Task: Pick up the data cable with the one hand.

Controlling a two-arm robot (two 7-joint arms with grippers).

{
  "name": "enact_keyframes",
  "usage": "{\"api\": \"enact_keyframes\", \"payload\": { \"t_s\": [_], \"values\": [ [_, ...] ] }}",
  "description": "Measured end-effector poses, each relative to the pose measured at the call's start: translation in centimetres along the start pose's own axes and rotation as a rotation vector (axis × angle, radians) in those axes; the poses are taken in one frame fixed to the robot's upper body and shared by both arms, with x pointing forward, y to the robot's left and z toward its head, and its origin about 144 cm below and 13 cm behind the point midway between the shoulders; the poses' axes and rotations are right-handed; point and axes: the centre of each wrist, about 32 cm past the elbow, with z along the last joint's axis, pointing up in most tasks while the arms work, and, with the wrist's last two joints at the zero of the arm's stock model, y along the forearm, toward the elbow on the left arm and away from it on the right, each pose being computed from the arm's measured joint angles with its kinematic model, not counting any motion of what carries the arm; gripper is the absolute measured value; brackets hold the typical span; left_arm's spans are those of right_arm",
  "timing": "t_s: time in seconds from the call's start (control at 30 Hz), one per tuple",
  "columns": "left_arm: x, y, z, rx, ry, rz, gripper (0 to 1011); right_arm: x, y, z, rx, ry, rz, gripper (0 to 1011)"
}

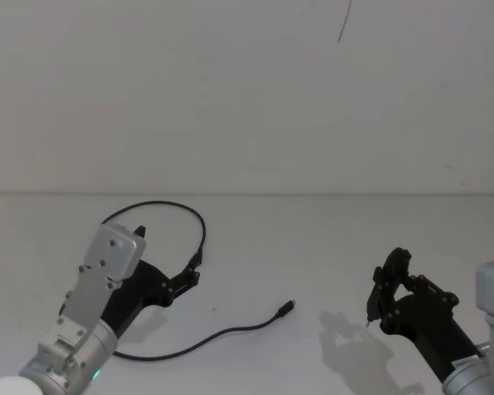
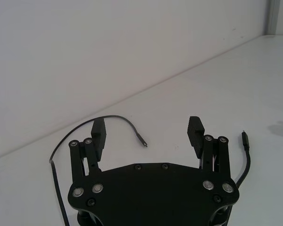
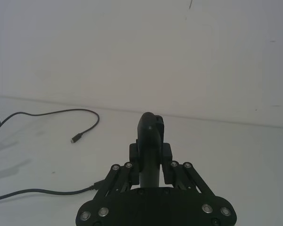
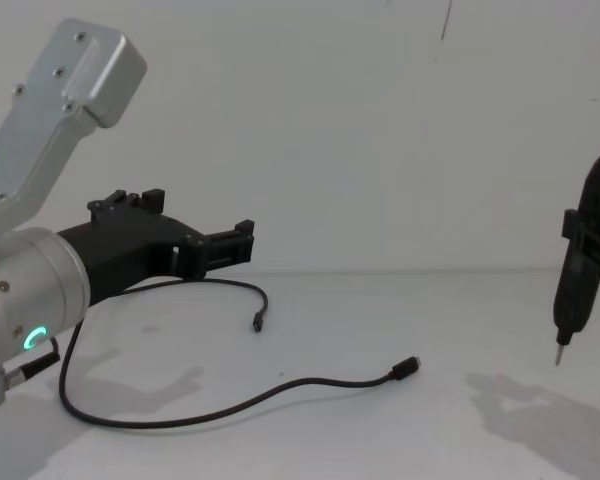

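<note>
- Left claw (image 1: 166, 253): spread wide, hovering low over the looped data cable (image 1: 239, 329), apparently poised to close on it.
- Data cable: slack on the tabletop (image 1: 313, 247), ungrasped.
- Right claw (image 1: 385, 288): parked right, clamped on a dark pin-tipped tool (image 4: 572, 290).

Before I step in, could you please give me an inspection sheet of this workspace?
Surface: white table, plain and flat.
Job's things: data cable lying loose and curved on the table, not gripped.
Clutter: nothing seen.
Grippers: left gripper open, hovering above the cable's loop, apart from it; right gripper off to the right, above the table, shut on a black tool with a silver pin tip.
Cables: the data cable alone, both plugs free.
Surroundings: white wall behind the table, with a thin dark mark near the top.
</note>
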Motion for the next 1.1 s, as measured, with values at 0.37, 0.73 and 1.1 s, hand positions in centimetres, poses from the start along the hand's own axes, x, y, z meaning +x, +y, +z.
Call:
{"api": "enact_keyframes", "payload": {
  "t_s": [0.37, 0.73, 1.1],
  "values": [
    [0.00, 0.00, 0.00, 0.000, 0.000, 0.000, 1004, 0.00, 0.00, 0.00, 0.000, 0.000, 0.000, 263],
    [0.00, 0.00, 0.00, 0.000, 0.000, 0.000, 1004, 0.00, 0.00, 0.00, 0.000, 0.000, 0.000, 263],
    [0.00, 0.00, 0.00, 0.000, 0.000, 0.000, 1005, 0.00, 0.00, 0.00, 0.000, 0.000, 0.000, 263]
  ]
}}
